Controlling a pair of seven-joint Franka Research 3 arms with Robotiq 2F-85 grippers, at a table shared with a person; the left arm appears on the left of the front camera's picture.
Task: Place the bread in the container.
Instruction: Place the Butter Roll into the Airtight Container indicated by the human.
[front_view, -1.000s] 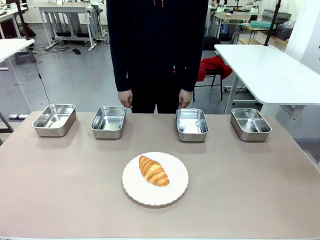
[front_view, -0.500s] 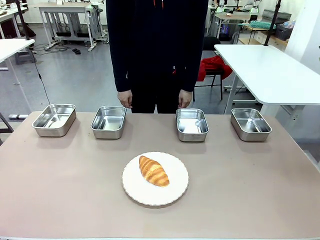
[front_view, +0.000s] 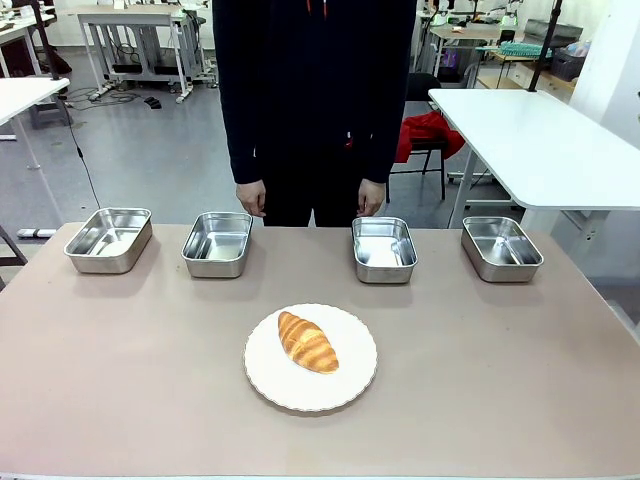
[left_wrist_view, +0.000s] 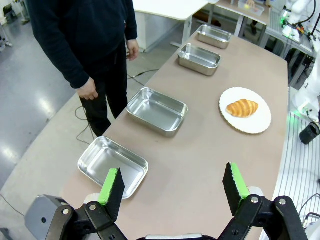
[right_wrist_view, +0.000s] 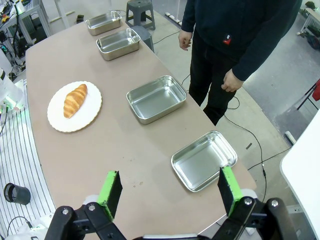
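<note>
The bread (front_view: 308, 342), a golden-brown croissant, lies on a round white plate (front_view: 345, 385) at the table's near middle. Four alike steel pans stand empty in a row along the far edge; any of them could be the container: far left (front_view: 108, 263), left of centre (front_view: 213, 268), right of centre (front_view: 385, 275), far right (front_view: 503, 272). My left gripper (left_wrist_view: 173, 185) hangs open high above the table's left end, short of the nearest pan (left_wrist_view: 87, 172), the bread (left_wrist_view: 242, 107) well beyond it. My right gripper (right_wrist_view: 168, 188) is open too, high over the right end, far from the bread (right_wrist_view: 75, 100).
A person in dark clothes stands at the far side behind the two middle pans, hands (front_view: 251, 197) (front_view: 370, 198) hanging at the table edge. Bare table (front_view: 500, 380) surrounds the plate. White tables and a chair stand beyond.
</note>
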